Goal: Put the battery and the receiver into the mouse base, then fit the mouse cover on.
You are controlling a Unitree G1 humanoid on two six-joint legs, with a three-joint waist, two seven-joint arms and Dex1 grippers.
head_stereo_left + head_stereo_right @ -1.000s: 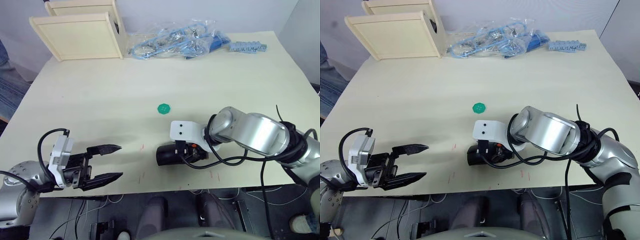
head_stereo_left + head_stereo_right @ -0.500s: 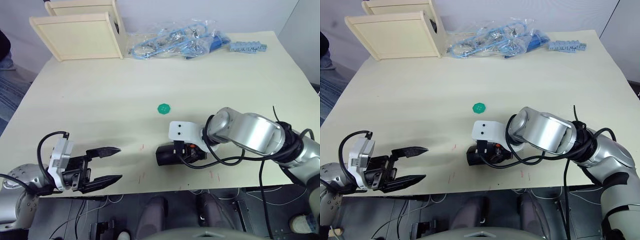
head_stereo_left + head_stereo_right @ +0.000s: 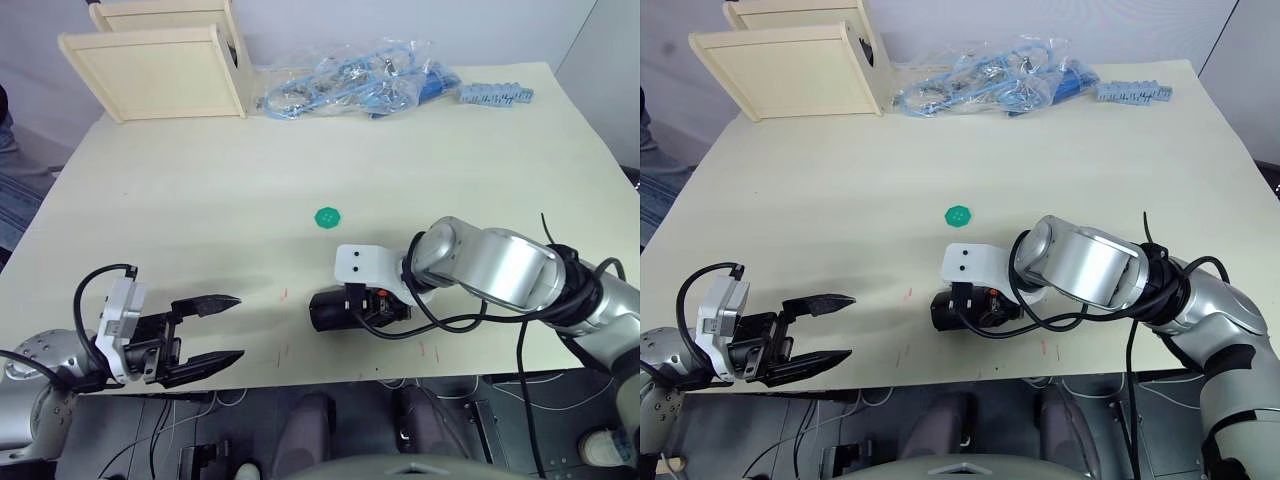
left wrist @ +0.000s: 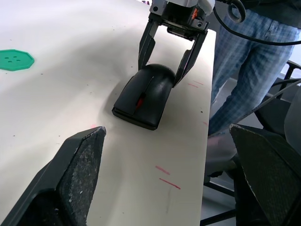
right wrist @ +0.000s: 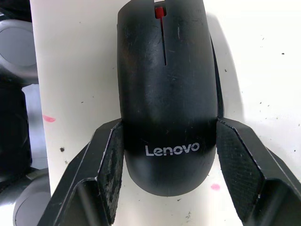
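Note:
A black mouse [image 5: 167, 94] with a red scroll wheel and a Lenovo logo lies on the cream table near its front edge. The mouse cover [image 4: 148, 87] sits on top of the mouse base, whose lower rim [image 4: 136, 118] shows at the front. My right gripper [image 5: 169, 126] is shut on the mouse's rear, one finger pressed against each side; it also shows from the head [image 3: 352, 308]. My left gripper [image 3: 240, 326] hovers open and empty to the left of the mouse, pointing at it. The battery and the receiver are hidden.
A green disc [image 3: 327, 216] lies behind the mouse. Wooden boxes [image 3: 155, 70], a plastic bag of blue cables [image 3: 345, 80] and a blue-grey strip [image 3: 495, 95] line the far edge. A person in blue trousers [image 4: 235, 70] stands by the table edge.
My right gripper has slid the mouse slightly to the left. The left gripper has stayed in place, open.

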